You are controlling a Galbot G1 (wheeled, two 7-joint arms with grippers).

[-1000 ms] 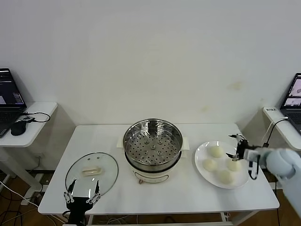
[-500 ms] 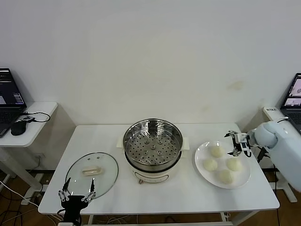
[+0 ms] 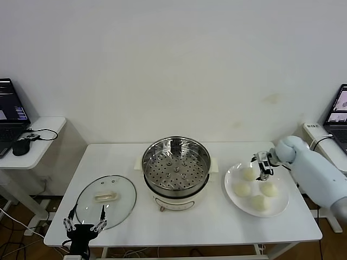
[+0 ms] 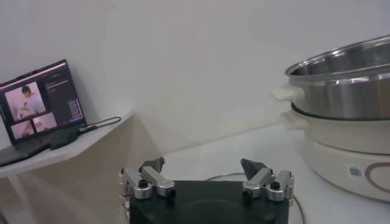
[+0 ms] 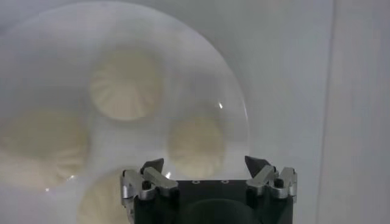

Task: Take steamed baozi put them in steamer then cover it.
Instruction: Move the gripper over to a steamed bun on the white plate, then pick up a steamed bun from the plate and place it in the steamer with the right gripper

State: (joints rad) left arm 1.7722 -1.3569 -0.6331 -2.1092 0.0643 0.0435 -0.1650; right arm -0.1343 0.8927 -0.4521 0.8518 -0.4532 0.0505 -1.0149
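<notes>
The right wrist view blurs the steamed baozi (image 5: 127, 84) and crops one.

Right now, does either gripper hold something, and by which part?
Nothing is held. The right gripper hangs open above the baozi on the plate. The left gripper is open near the cover.

White worktop (image 3: 227, 227) across the lower middle of the frame, round white plate (image 3: 230, 181) at its right. Small white side table (image 3: 46, 138) at left edge, bearing an open laptop (image 3: 10, 111), a dark mouse (image 3: 21, 147) and a black cable (image 3: 46, 133). Second laptop (image 3: 339, 111) at right edge. Plain white wall (image 3: 173, 65) behind.
</notes>
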